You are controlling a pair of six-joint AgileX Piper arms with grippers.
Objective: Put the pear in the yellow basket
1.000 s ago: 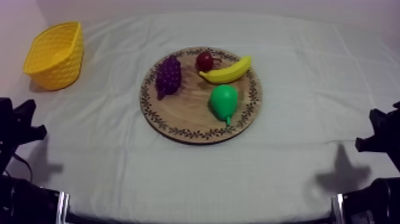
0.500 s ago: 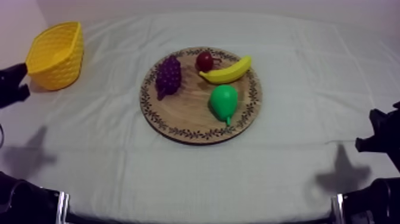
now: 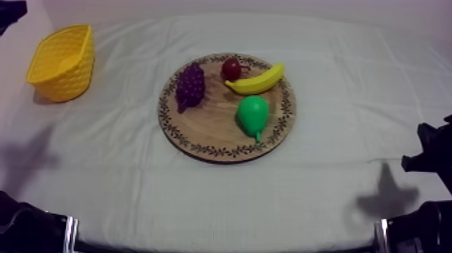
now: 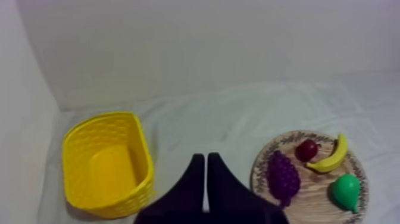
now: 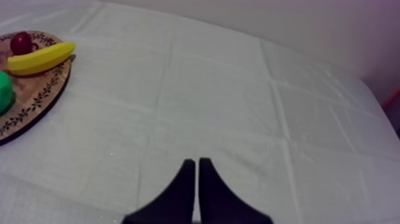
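Note:
The green pear (image 3: 253, 113) lies on the near right part of the round wooden board (image 3: 208, 128), stem toward the table's front. The yellow basket (image 3: 62, 62) stands at the far left. High up on the near side of the basket is my left gripper (image 3: 9, 11); in its wrist view the left gripper (image 4: 205, 156) is shut on nothing, a narrow wedge between the basket (image 4: 104, 164) and the board (image 4: 315, 199), far from the pear (image 4: 345, 190). My right gripper (image 5: 197, 161) is shut and empty over bare cloth, right of the board (image 5: 36, 98).
The board also carries purple grapes (image 3: 190, 85), a small red fruit (image 3: 231, 68) and a banana (image 3: 255, 80). My right arm (image 3: 430, 151) rests low at the right edge. A wall rises behind the table.
My left arm has risen from its rest place at the lower left, mostly straight up, still short of the basket. The right arm and the fruit have not moved.

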